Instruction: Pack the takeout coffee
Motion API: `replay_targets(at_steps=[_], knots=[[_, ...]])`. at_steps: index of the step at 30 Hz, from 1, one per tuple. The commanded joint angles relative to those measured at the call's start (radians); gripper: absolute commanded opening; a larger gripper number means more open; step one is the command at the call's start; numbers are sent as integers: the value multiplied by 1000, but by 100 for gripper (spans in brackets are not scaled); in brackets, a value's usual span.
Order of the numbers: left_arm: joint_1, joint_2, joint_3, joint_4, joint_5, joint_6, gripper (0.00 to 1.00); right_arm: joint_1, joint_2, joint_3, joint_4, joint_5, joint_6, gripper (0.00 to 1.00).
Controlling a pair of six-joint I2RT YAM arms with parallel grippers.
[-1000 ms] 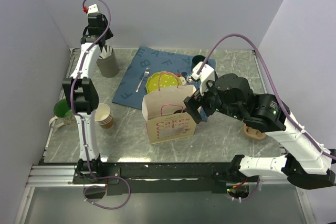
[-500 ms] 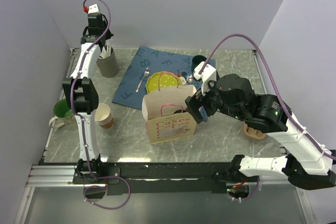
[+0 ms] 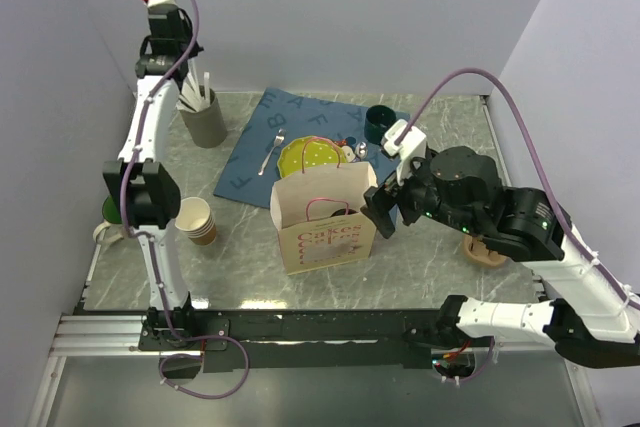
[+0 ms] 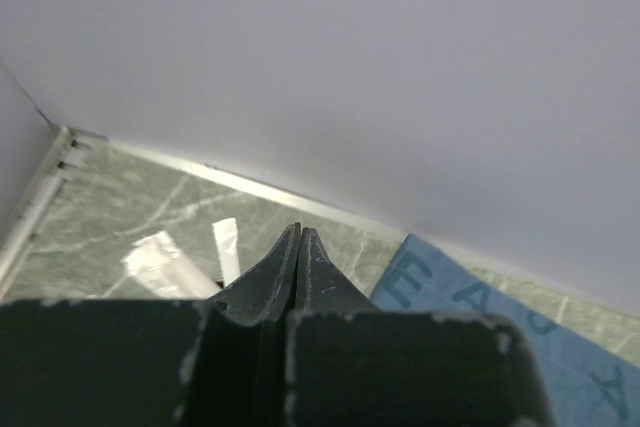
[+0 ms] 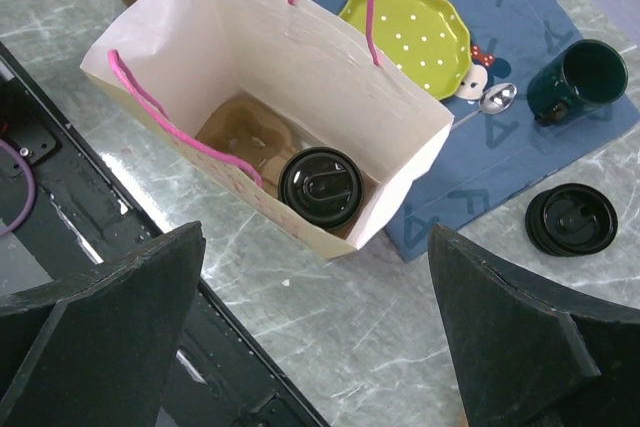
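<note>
The takeout coffee (image 5: 321, 187) stands upright inside the open paper bag (image 5: 170, 42); only its round black lid shows, next to a brown cup carrier on the bag's floor. In the top view the bag (image 3: 325, 232) stands mid-table and its wall hides the cup. My right gripper (image 5: 315, 235) is open and empty, above the bag's near right corner; in the top view the right gripper (image 3: 383, 211) is just right of the bag. My left gripper (image 4: 298, 233) is shut on a thin white straw. It is raised high at the far left (image 3: 178, 65), above the grey holder.
A dark green mug (image 5: 583, 77), a stack of black lids (image 5: 571, 219), a dotted yellow-green plate (image 5: 410, 25), a spoon and a fork lie on or by the blue cloth (image 3: 290, 127). Stacked beige cups (image 3: 198, 220) and the grey holder (image 3: 205, 124) are at the left.
My right gripper has barely moved. My left arm has lifted and swung left, higher above the grey holder.
</note>
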Motion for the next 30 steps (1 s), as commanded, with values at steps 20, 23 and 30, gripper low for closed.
replay_targets(at_steps=[20,23,30], knots=[[3,-907,-333,-39,504,-298,1,-4,-135,59,14,82,210,100],[3,-954,-326,-65,664,-437,1,-4,-145,82,-31,111,292,100],[3,-1102,-479,-10,818,-517,1,-4,-239,0,-45,96,420,100]])
